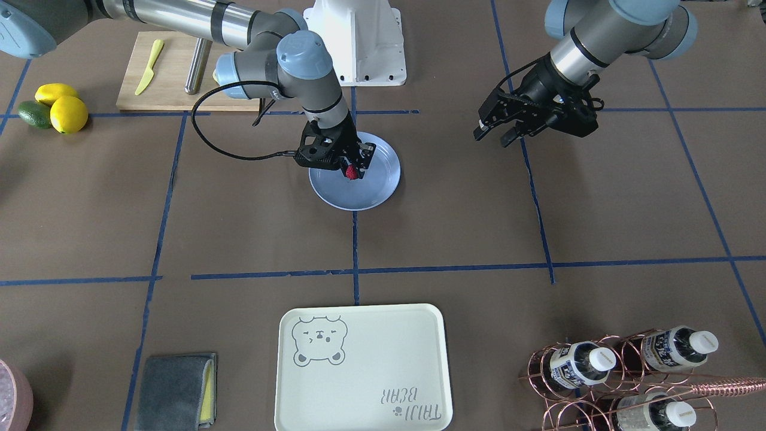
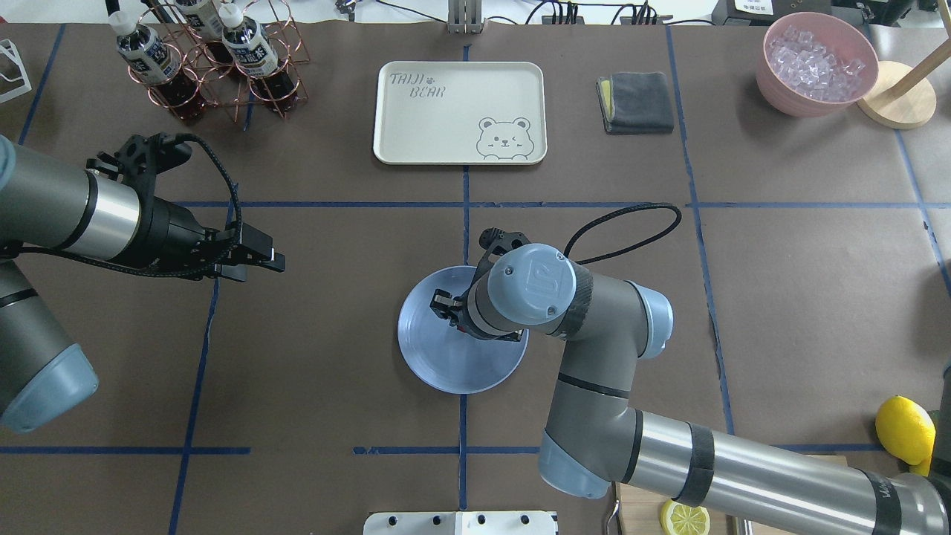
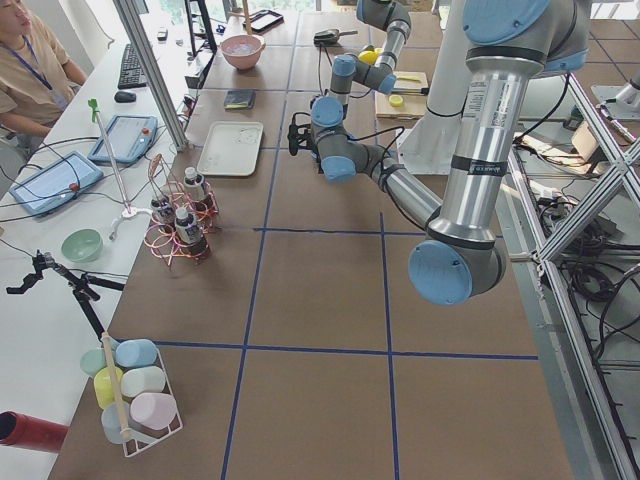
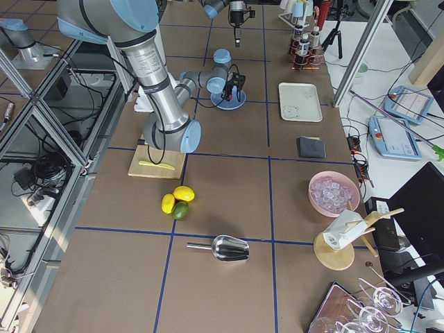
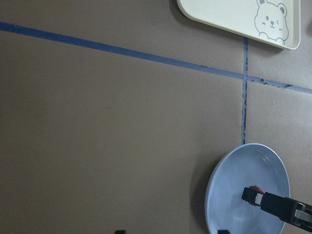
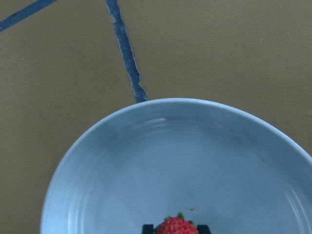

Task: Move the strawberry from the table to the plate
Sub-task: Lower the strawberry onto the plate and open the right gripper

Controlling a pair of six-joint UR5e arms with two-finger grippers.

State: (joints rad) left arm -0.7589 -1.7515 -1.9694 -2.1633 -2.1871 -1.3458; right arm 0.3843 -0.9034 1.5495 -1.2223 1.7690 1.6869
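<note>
Here, strawberry (image 6: 176, 227) in right end effector (image 1: 354, 169), over plate (image 1: 372, 193)

Your right arm (image 1: 179, 21) comes in from the upper left of the front-facing view. Its elbow is bent and its wrist is turned so that the right gripper (image 1: 353, 169) points straight down, just left of the frame's centre. Its fingers are closed on the strawberry (image 1: 351, 173), which shows red between the tips. Your left arm (image 1: 589, 45) enters from the upper right, forearm slanting down toward the centre. The left gripper (image 1: 494, 134) hangs tilted, fingers spread apart, holding nothing.
</note>
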